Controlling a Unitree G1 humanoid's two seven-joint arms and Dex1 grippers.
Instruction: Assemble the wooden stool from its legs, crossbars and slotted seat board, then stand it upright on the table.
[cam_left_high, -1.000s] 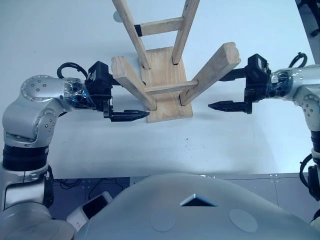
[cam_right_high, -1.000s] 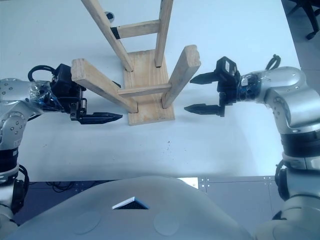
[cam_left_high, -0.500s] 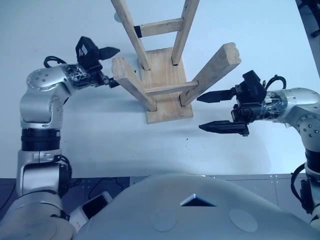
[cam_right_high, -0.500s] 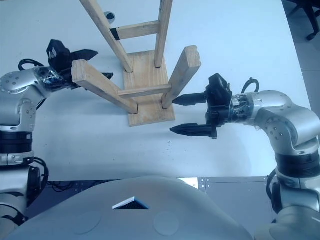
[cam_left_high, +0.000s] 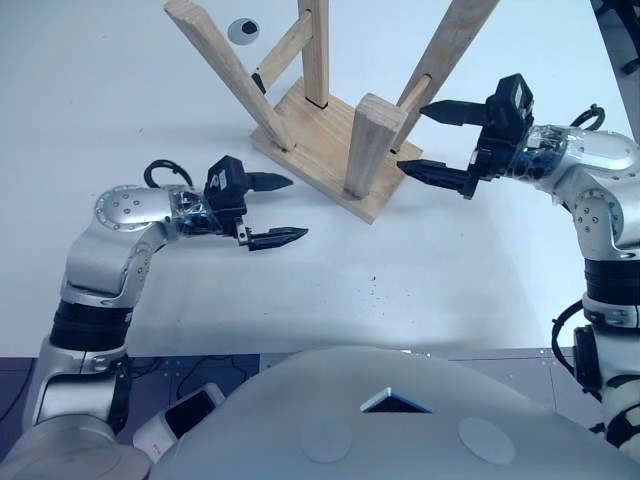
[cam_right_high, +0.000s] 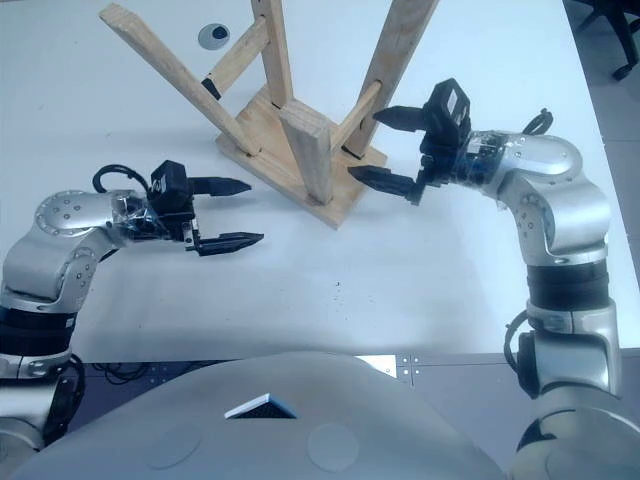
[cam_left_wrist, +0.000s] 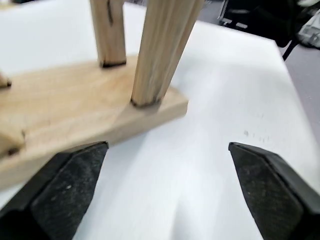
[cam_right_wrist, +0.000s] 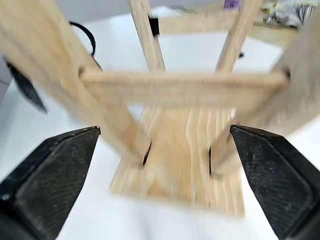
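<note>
1. The pale wooden stool (cam_left_high: 370, 140) stands upside down towards the far side of the white worktop (cam_left_high: 450, 270). Its slotted seat board (cam_left_high: 300, 135) lies flat on the surface and its four legs (cam_left_high: 215, 60) stick up, splaying outward, joined by crossbars (cam_left_high: 283, 52).
2. The left gripper (cam_left_high: 297, 207) hovers low over the worktop, just in front of the seat board's near-left edge and apart from it. Its jaws stand wide with nothing between them.
3. The right gripper (cam_left_high: 412, 138) sits close against the stool's right side, by the right-hand leg and the board's corner. Its jaws are spread wide too, and I cannot tell whether a finger touches the wood.
4. A small grey round disc (cam_left_high: 240, 30) lies on the worktop beyond the stool.
</note>
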